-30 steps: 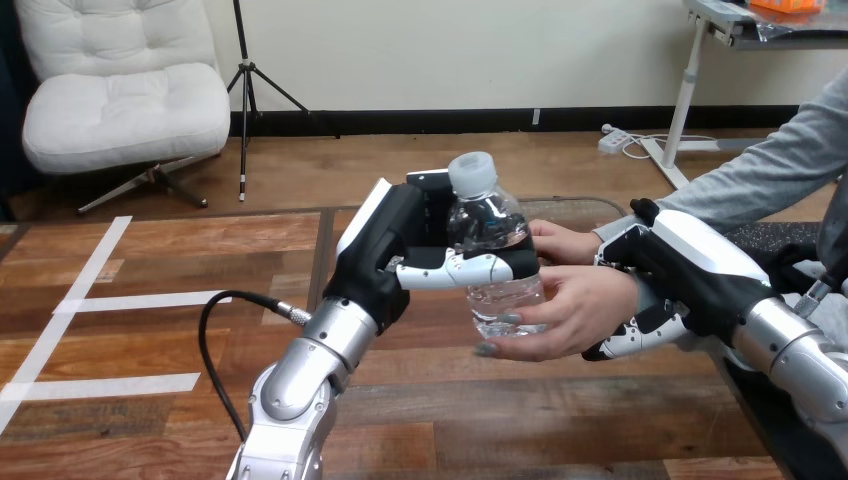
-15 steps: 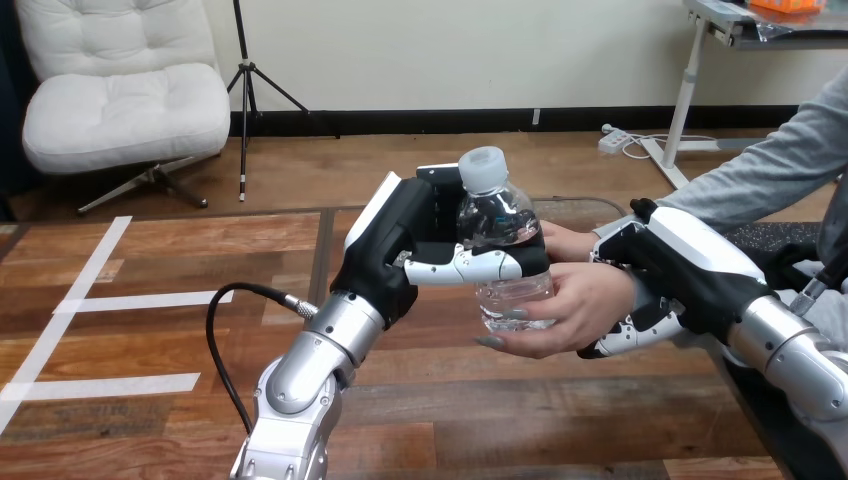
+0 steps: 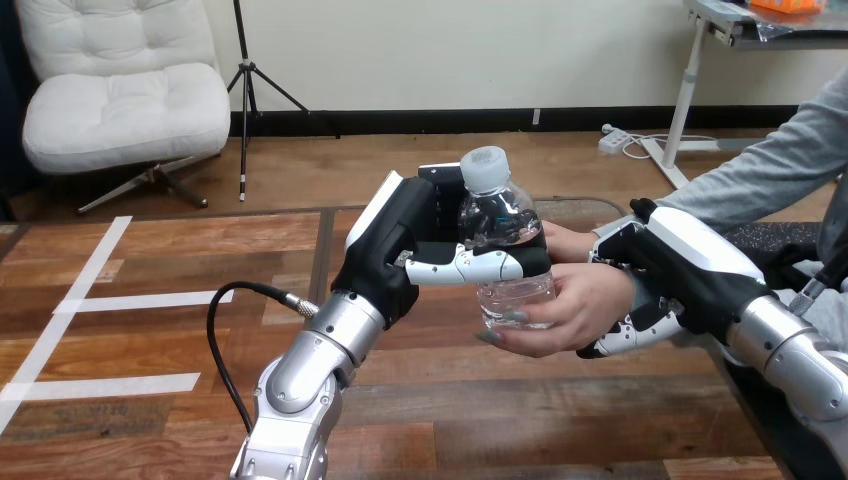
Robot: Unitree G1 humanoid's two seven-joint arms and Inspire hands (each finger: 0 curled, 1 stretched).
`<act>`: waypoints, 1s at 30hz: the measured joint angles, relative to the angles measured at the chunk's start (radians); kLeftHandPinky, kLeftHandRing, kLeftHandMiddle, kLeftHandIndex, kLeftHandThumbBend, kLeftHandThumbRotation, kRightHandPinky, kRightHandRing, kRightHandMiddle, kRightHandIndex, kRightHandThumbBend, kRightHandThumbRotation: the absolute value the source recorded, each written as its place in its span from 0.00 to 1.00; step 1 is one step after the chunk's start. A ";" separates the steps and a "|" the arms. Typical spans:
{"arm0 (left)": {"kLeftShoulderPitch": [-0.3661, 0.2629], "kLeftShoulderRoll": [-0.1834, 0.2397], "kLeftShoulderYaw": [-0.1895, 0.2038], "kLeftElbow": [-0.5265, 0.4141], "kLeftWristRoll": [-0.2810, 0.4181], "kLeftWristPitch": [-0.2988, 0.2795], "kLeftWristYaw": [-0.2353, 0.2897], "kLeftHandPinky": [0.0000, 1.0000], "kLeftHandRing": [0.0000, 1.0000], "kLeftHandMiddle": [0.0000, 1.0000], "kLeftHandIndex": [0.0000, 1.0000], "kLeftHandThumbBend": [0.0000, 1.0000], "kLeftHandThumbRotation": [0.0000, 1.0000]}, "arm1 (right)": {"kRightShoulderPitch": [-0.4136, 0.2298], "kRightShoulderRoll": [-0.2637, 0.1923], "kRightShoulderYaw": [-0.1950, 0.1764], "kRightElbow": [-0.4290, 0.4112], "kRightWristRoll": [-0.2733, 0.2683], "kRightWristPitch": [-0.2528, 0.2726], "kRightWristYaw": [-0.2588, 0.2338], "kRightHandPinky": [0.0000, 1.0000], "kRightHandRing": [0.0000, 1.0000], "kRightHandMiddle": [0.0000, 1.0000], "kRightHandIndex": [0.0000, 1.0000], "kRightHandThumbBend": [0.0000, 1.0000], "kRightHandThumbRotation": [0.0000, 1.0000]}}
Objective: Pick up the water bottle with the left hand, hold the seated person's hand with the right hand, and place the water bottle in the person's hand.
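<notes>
The water bottle [image 3: 497, 215] stands upright in the air above the wooden surface [image 3: 150, 400], near its far right part. The left robot hand [image 3: 400, 250] is clamped round the bottle's middle, its white-jointed fingers [image 3: 470, 265] wrapped across the front. The person's hand [image 3: 580, 305] cups the bottle's lower part from the right, fingertips near the base. The right robot hand [image 3: 690, 265] is curled round the person's wrist [image 3: 640, 295], with fingers showing beneath it.

The bottle is small, of clear thin plastic with ribbed walls and a pale screw cap [image 3: 485, 167]. Water seems to fill the lower part, so it is probably light to moderate in weight. Such walls likely dent under a hard squeeze, and the smooth plastic could slip. The ribbed waist, where the robot hand sits, looks the firmest place to grip. The lower body is left free for the person's palm.
</notes>
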 measured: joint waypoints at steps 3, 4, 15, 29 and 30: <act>0.000 0.000 0.000 0.000 0.002 0.000 0.001 0.25 0.30 0.34 0.36 0.74 0.00 | 0.000 0.001 0.000 0.000 0.000 0.000 0.000 0.22 0.24 0.30 0.30 0.81 0.00; 0.000 0.000 0.000 0.000 0.002 0.000 0.000 0.25 0.30 0.34 0.36 0.73 0.00 | 0.000 0.002 0.000 0.000 0.000 0.000 0.000 0.22 0.24 0.30 0.30 0.81 0.00; 0.000 -0.001 0.000 0.000 -0.001 0.000 -0.008 0.25 0.31 0.35 0.36 0.74 0.00 | 0.000 0.005 0.000 0.000 -0.001 -0.001 0.000 0.21 0.24 0.29 0.30 0.82 0.00; 0.000 -0.002 0.000 0.000 -0.001 0.000 -0.015 0.26 0.31 0.35 0.36 0.72 0.00 | 0.000 0.006 0.000 0.000 -0.009 -0.004 -0.008 0.20 0.23 0.28 0.30 0.81 0.00; 0.000 -0.002 0.000 0.000 -0.001 0.000 -0.017 0.26 0.31 0.35 0.36 0.72 0.00 | 0.000 0.006 0.000 0.000 -0.009 -0.004 -0.008 0.20 0.23 0.28 0.30 0.81 0.00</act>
